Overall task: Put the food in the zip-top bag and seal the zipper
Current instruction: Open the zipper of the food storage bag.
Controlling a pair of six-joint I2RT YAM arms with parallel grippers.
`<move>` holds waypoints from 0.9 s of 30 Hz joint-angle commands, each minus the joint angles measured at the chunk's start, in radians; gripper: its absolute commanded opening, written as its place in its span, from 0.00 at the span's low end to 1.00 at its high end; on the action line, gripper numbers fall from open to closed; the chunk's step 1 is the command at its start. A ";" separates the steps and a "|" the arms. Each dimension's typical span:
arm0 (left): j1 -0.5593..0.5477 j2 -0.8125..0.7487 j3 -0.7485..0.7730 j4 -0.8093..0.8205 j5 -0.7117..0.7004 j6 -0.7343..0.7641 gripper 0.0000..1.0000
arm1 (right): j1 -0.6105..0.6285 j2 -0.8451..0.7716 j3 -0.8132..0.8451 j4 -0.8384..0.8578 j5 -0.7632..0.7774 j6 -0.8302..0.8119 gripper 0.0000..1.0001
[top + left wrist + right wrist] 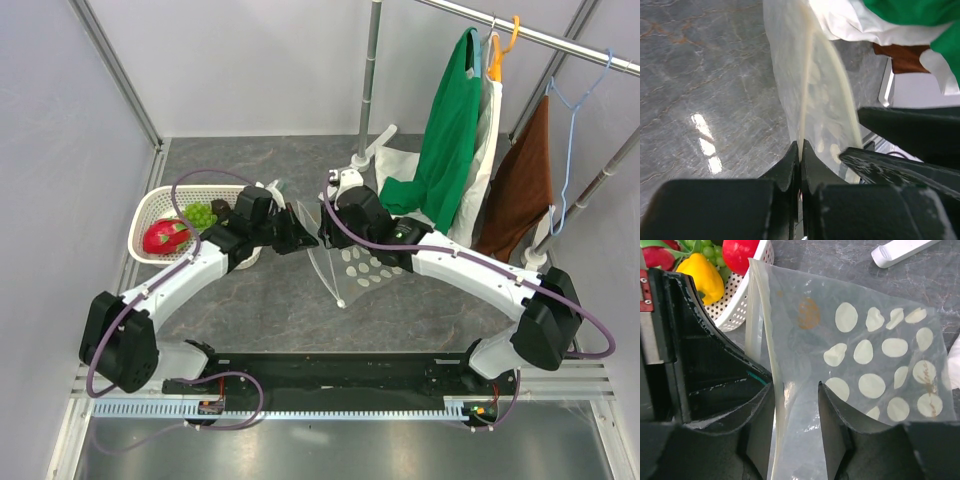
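Left gripper pinches the zipper of the zip-top bag; right gripper gapes astride the bag; food beside it is partly cropped.

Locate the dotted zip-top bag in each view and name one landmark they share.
Top external: zip-top bag at centre, right of the white basket.
Left wrist: zip-top bag upper centre, pinched by left gripper.
Right wrist: zip-top bag fills centre and right.
Shared landmark: grey marbled table, in all three.

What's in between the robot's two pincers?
The dotted zip-top bag. The top view shows it between the left pincer and the right pincer; the left wrist view shows the left one pinching its edge.
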 commanded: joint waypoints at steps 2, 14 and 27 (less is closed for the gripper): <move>-0.019 -0.053 0.025 -0.008 -0.012 0.085 0.02 | -0.001 -0.005 0.052 -0.006 -0.032 -0.100 0.47; -0.016 -0.070 0.045 -0.005 -0.005 0.089 0.02 | -0.001 0.004 0.004 -0.052 -0.104 -0.174 0.30; 0.231 0.149 0.203 -0.350 0.127 0.504 0.02 | -0.127 -0.071 0.171 -0.319 -0.026 -0.137 0.00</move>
